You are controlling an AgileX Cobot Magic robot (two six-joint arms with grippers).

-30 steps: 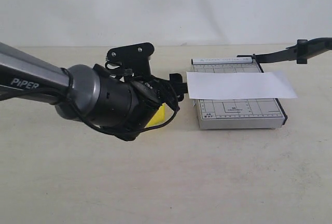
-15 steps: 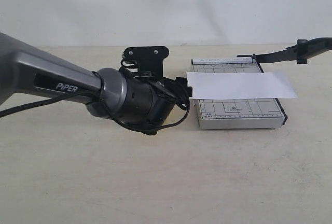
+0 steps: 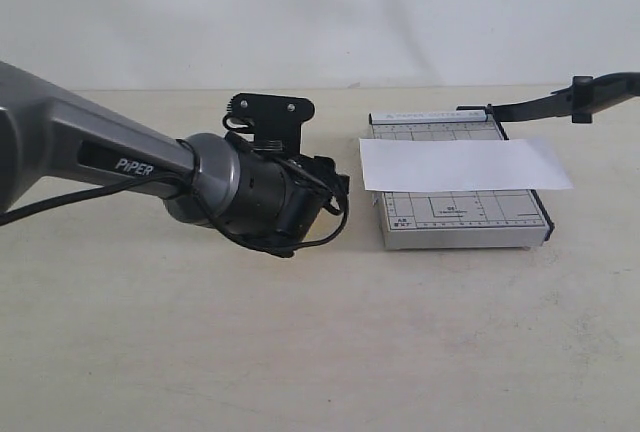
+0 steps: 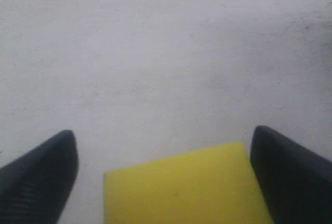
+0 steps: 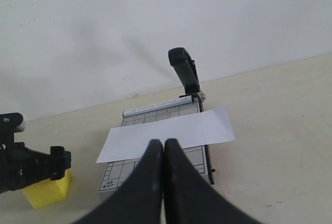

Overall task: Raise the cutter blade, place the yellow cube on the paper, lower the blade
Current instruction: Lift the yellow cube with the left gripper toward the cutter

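The yellow cube [image 4: 181, 187] rests on the table between the two fingers of my open left gripper [image 4: 162, 133]; one finger [image 4: 288, 175] is close against its side, the other [image 4: 41, 177] stands apart from it. In the exterior view the left gripper [image 3: 335, 189] is left of the grey cutter board [image 3: 455, 217], and the arm hides the cube. The paper [image 3: 465, 164] lies across the board. The cutter blade [image 3: 575, 95] stands raised at the board's far right. My right gripper [image 5: 164, 143] is shut and empty, back from the board [image 5: 155, 111], with the cube [image 5: 49, 190] off to its side.
A white wall stands behind the beige table [image 3: 320, 352]. The left arm's grey body [image 3: 110, 162] stretches in from the left edge. The raised blade handle [image 5: 184, 68] juts above the board's far side.
The left arm came down, covering the cube that showed under it a second ago. In the last half second its gripper drew slightly back from the paper's edge.
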